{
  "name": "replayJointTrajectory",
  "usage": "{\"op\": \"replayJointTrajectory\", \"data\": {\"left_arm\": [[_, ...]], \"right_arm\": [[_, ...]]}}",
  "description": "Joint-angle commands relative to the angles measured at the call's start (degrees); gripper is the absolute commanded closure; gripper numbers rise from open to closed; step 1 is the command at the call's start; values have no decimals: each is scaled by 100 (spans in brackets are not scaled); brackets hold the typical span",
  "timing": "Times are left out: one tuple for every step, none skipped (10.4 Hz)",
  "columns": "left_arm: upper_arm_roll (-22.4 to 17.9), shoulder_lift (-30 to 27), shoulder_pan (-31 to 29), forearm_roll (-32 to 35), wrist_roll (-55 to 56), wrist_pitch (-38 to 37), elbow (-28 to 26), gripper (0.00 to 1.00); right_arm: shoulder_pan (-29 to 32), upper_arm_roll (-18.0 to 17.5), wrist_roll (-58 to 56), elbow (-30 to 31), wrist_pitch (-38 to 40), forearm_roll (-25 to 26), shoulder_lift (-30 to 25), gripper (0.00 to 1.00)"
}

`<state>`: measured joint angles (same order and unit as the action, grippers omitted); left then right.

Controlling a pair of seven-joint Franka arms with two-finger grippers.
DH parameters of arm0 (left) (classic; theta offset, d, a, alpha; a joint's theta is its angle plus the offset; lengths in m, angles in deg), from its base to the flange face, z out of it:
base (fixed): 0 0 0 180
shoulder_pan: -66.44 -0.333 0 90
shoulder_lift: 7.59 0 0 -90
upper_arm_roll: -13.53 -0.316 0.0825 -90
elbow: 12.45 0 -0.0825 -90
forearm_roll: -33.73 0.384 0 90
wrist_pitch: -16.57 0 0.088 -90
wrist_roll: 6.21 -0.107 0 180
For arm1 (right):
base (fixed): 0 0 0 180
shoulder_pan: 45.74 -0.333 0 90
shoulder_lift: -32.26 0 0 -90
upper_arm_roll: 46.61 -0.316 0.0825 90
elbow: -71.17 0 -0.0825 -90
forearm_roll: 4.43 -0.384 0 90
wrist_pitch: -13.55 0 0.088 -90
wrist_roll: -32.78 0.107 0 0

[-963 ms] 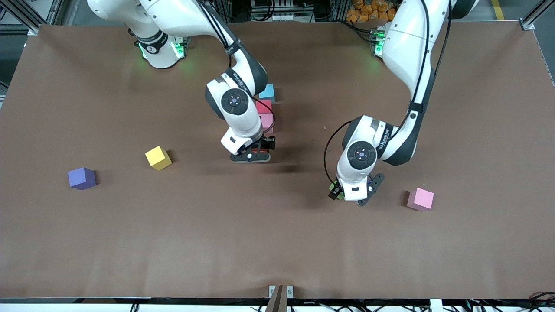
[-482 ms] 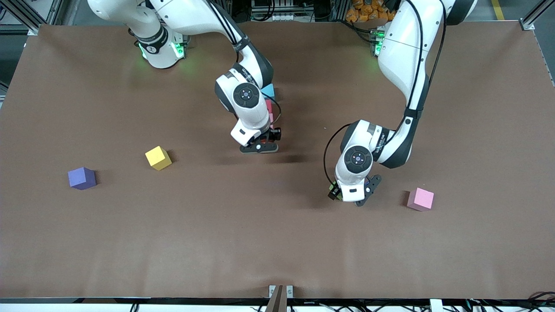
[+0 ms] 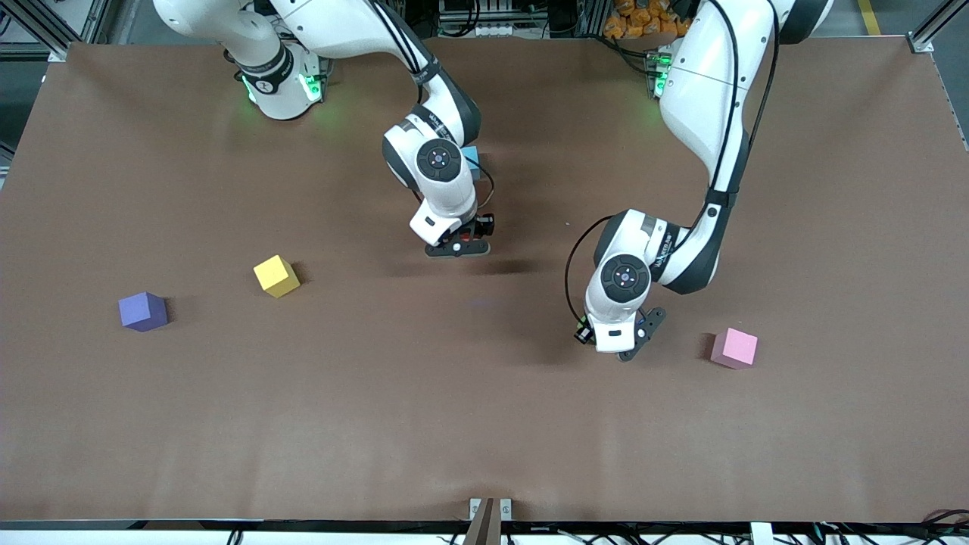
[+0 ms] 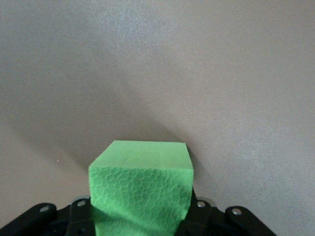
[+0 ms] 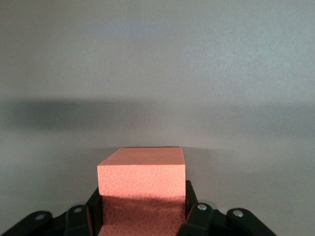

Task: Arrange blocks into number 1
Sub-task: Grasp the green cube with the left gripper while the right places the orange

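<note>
Since one second ago my right arm has moved toward its own base, and it is now covering the red and pink blocks that I was seeing before; only a corner of the sky blue block is showing beside its wrist. The right gripper is holding the orange block: its jaws are pressing on both sides of this block, over the brown bench. The left gripper has closed in this time. Its jaws are now gripping the green block, which is sitting between them, low over the bench. The light pink block is lying near the left gripper, toward the left arm's end. The yellow cube and the purple cube are lying well apart from both grippers, toward the right arm's end.
</note>
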<state>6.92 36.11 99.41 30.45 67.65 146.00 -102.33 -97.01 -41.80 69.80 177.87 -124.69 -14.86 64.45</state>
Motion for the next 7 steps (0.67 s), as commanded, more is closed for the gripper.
{"op": "replayJointTrajectory", "data": {"left_arm": [[37, -11, 25, 117, -83, 3, 32, 100], [37, -11, 34, 117, -92, 3, 32, 100], [37, -20, 43, 117, -100, 3, 32, 100], [46, -20, 43, 125, -100, 3, 32, 100], [46, -29, 52, 126, -144, 3, 41, 100], [54, -29, 78, 134, -188, 3, 32, 100], [55, -46, 122, 221, -241, 3, 23, 100]], "right_arm": [[-42, 2, 112, 203, -72, -82, -116, 32], [-42, 2, 182, 203, -72, -82, -116, 8], [-33, 2, 287, 203, -63, -82, -169, 0], [37, -6, 279, 203, -19, -74, -274, 0], [159, -6, 253, 203, 42, -74, -466, 0], [335, -6, 218, 194, 304, -74, -694, 0], [554, -6, 79, 203, 550, -74, -923, 0]]}}
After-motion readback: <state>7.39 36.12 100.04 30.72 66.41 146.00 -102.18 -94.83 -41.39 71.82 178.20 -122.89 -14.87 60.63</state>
